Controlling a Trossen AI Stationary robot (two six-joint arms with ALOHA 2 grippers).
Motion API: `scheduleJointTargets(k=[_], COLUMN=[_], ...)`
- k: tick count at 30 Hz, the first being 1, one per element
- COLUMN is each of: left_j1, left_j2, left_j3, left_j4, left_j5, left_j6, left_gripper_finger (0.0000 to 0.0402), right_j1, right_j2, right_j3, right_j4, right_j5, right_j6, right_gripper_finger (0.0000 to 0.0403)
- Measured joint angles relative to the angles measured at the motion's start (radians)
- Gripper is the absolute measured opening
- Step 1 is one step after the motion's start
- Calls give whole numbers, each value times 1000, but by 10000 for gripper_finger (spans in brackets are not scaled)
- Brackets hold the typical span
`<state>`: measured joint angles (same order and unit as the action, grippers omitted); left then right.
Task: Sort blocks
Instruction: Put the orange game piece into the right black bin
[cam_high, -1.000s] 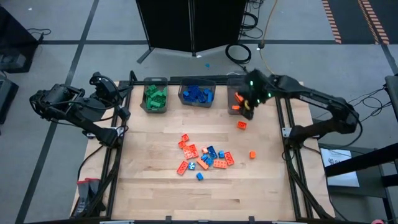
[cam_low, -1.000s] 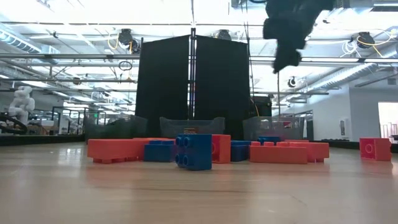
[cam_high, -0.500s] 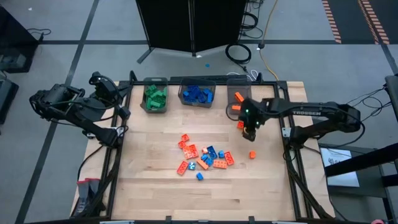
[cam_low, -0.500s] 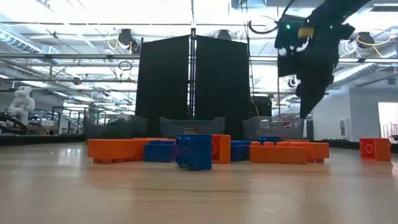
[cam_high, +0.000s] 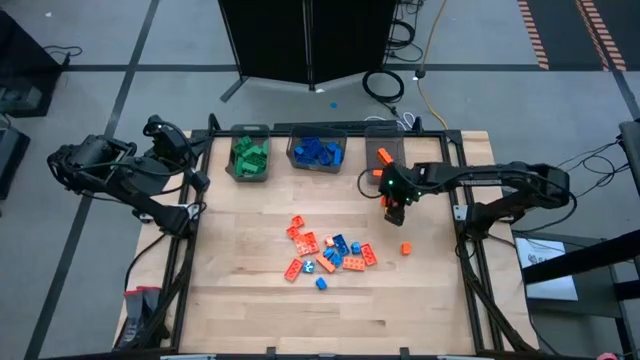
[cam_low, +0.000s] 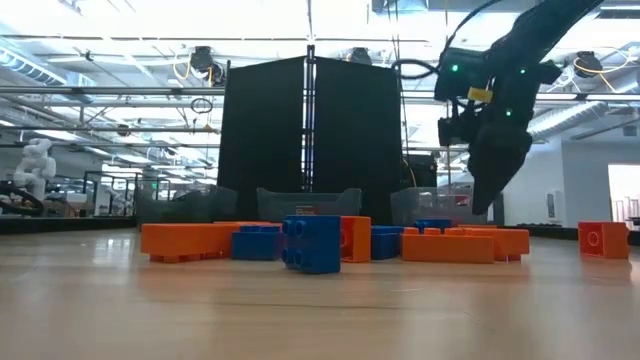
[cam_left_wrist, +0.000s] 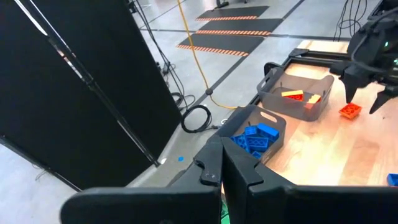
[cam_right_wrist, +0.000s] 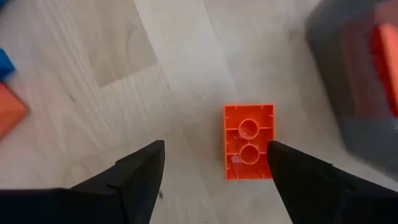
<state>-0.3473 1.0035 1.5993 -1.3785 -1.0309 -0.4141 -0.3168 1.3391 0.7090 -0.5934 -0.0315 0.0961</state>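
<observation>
Three grey bins (cam_high: 318, 152) along the bench's (cam_high: 240, 290) far edge. About a dozen loose blocks (cam_high: 328, 253) mid-bench. Right pincer (cam_right_wrist: 214, 163) spread wide, empty, poised over one orange block (cam_right_wrist: 249, 141) near the right bin. Left pincer (cam_left_wrist: 222, 165) clenched, high over the bench's far left corner.

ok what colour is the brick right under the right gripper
Orange-red brick, clearest in the right wrist view.

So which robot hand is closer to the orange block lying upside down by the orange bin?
The right gripper hangs open just above that orange block. The left gripper waits high above the table's far left corner.
</observation>
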Motion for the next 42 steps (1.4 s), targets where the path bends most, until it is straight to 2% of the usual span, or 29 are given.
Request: scheduleJointTargets(k=[11, 15, 18, 23, 24, 29, 37, 39, 42], left_j1=[0, 0, 0, 0, 0, 0, 0, 0, 0], left_j2=[0, 0, 0, 0, 0, 0, 1, 4, 6], left_j3=[0, 0, 0, 0, 0, 0, 0, 0, -22], left_j4=[0, 0, 0, 0, 0, 0, 0, 0, 11], left_j5=[0, 0, 0, 0, 0, 0, 0, 0, -4], left_j6=[1, 1, 0, 0, 1, 1, -23, -51, -58], left_gripper_finger=[0, 0, 0, 0, 0, 0, 0, 0, 0], right_j1=[-18, -18, -18, -12, -8, 8, 10, 8, -26], right_j2=[160, 176, 176, 163, 155, 113, -48, -94, -132], right_j3=[4, 4, 3, 3, 2, 17, 148, 168, 170], right_j4=[77, 87, 89, 73, 71, 49, 60, 73, 111], right_j5=[54, 75, 86, 91, 86, 60, -4, 14, 124], right_j6=[-31, -19, 24, 148, 159, 185, 122, 87, 84], right_gripper_finger=[279, 258, 210, 71, 57, 57, 57, 57, 57])
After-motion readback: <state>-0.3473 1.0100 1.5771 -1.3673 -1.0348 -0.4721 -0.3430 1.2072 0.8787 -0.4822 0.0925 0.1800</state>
